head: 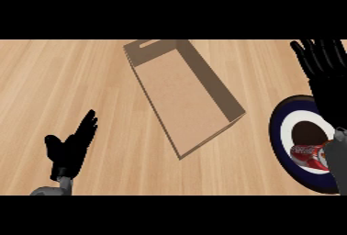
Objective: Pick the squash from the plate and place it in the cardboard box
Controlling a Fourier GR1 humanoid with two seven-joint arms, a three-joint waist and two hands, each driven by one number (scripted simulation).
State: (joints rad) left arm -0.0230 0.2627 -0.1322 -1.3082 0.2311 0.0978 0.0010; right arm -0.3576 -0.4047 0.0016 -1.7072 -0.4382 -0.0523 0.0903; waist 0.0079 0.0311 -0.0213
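The open cardboard box [184, 94] lies slanted at the counter's middle, with nothing inside. At the right edge sits a plate [278, 137] with a dark blue rim, a white ring and a dark centre. On it lies a red and white object [307, 155], partly hidden by my right forearm; I cannot make out a squash. My right hand [327, 62] is open, fingers spread, beyond the plate at the top right, and holds nothing. My left hand [70, 148] rests open at the lower left, fingers up, well left of the box.
A light wooden counter [75, 78] fills the view. My grey right forearm [339, 158] crosses the plate's right side from the lower edge. The box has a handle slot [145, 45] in its far wall.
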